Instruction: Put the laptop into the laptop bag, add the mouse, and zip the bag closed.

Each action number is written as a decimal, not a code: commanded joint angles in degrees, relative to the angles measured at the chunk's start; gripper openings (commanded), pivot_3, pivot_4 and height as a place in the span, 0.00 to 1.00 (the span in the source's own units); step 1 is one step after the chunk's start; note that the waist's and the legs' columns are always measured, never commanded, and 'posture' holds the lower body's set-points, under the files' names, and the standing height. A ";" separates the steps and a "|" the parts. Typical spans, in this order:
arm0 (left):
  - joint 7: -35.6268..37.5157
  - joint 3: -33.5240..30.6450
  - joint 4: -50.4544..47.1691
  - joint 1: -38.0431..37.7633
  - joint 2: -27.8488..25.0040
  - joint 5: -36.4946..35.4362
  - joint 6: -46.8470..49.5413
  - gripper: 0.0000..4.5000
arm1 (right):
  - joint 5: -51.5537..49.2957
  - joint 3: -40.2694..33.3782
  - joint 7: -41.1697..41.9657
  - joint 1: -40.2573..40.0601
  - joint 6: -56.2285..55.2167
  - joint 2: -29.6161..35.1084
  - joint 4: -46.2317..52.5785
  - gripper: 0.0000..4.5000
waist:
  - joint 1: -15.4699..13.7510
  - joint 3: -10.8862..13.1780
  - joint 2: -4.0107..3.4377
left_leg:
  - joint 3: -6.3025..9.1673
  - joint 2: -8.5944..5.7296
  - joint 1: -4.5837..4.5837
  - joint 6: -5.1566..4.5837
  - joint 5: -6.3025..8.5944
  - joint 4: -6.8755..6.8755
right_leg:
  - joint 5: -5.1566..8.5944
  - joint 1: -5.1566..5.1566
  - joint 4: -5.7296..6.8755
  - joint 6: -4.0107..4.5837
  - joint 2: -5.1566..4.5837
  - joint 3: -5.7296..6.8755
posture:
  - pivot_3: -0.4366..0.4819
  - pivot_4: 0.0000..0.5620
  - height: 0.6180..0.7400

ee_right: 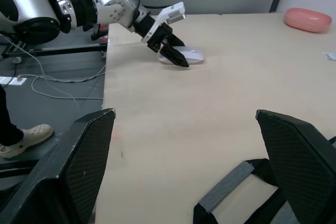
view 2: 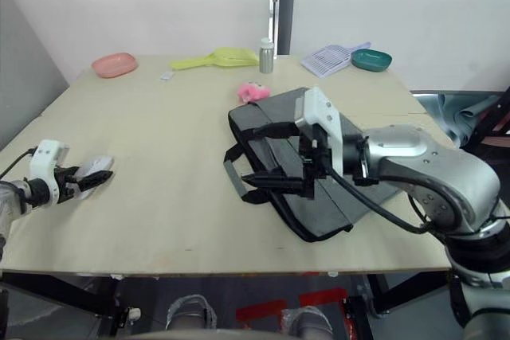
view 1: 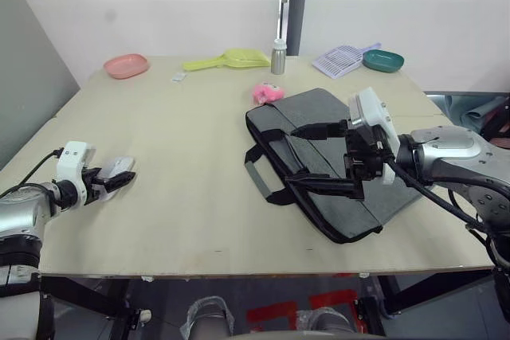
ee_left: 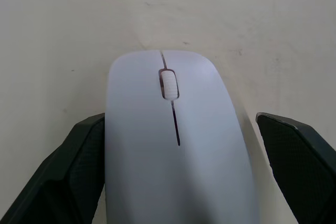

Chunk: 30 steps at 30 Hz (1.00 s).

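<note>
The table [view 1: 191, 197] is a pale wood top w/ the grey laptop bag [view 1: 319, 117] lying flat on its right half, set at an angle, black handles [view 1: 267, 179] spilling off its near-left edge. The laptop itself isn't visible, so can't tell if it's inside. The right gripper [view 1: 307, 157] hangs over the bag's near-left side w/ fingers spread wide apart, one above the other in the head views, gripping nothing; whether the lower finger touches the fabric can't be told. In the right wrist view both fingers [ee_right: 79, 166] stand far apart w/ bare tabletop and a bit of handle strap btwn them. The mouse [view 1: 118, 168] sits at the table's near-left, well apart from the bag. The left gripper [view 1: 119, 181] is at the mouse, fingers on either side of it; the left wrist view shows one finger [ee_left: 73, 166] right against the mouse's side and the other finger standing off w/ a gap, so it's open around the mouse, not clamped. Mouse rests on the table, scroll wheel facing away from the wrist. Along the far edge: pink dish [view 1: 126, 65], yellow-green scoop [view 1: 227, 60], small metal bottle [view 1: 278, 56], a white slotted scoop [view 1: 339, 61], teal dish [view 1: 383, 60]. A pink plush toy [view 1: 267, 93] lies just beside the bag's far-left corner.
</note>
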<state>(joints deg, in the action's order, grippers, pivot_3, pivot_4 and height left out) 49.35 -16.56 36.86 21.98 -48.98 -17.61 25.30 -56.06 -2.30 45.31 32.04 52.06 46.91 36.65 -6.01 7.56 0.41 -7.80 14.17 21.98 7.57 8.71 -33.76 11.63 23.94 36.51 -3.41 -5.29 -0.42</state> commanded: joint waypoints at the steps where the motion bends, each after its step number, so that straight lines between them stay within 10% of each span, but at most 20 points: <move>1: -0.12 0.69 2.92 0.37 -0.97 1.95 -2.21 0.99 | -1.47 -2.14 -1.31 0.20 0.01 0.43 1.61 1.00 | 0.01 0.00 0.00 | 0.00 0.00 -0.01 0.00 0.00 -0.03 | 0.00 -0.01 0.02 0.00 0.00 0.00 | 0.48 0.27 1.00; 7: 1.16 1.03 4.73 -0.51 -1.44 2.52 -4.56 0.99 | -1.69 -1.84 -2.29 0.19 -0.20 0.55 1.66 1.00 | 0.27 -0.02 -0.03 | 0.01 0.00 -0.08 0.03 -0.01 -0.05 | 0.01 0.00 0.18 -0.01 0.00 -0.04 | 0.48 0.27 1.00; 13: 2.49 -0.09 3.39 -0.36 -2.36 1.38 -3.97 0.64 | -1.43 -1.70 -1.98 -0.02 -0.34 0.98 1.52 1.00 | 0.29 -0.02 -0.04 | 0.00 -0.01 -0.05 0.06 -0.02 -0.06 | 0.01 0.02 0.15 -0.01 0.00 -0.05 | 0.48 0.27 1.00; 30: 26.19 5.91 -38.41 -1.34 -9.40 -13.56 12.45 0.64 | 1.57 1.59 -31.67 0.91 17.31 -9.32 -8.65 1.00 | 0.25 0.12 -0.11 | 0.01 -0.02 0.05 0.16 -0.05 0.03 | 0.03 0.15 0.12 0.01 0.00 -0.02 | 0.48 0.27 1.00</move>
<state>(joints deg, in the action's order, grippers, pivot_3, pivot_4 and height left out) 74.83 -10.80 1.15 18.80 -57.94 -29.67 37.26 -56.04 -1.37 15.38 31.86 68.54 38.04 27.59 -5.76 7.67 0.30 -7.80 14.15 22.02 7.81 8.63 -33.68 11.68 24.11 36.62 -3.38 -5.29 -0.43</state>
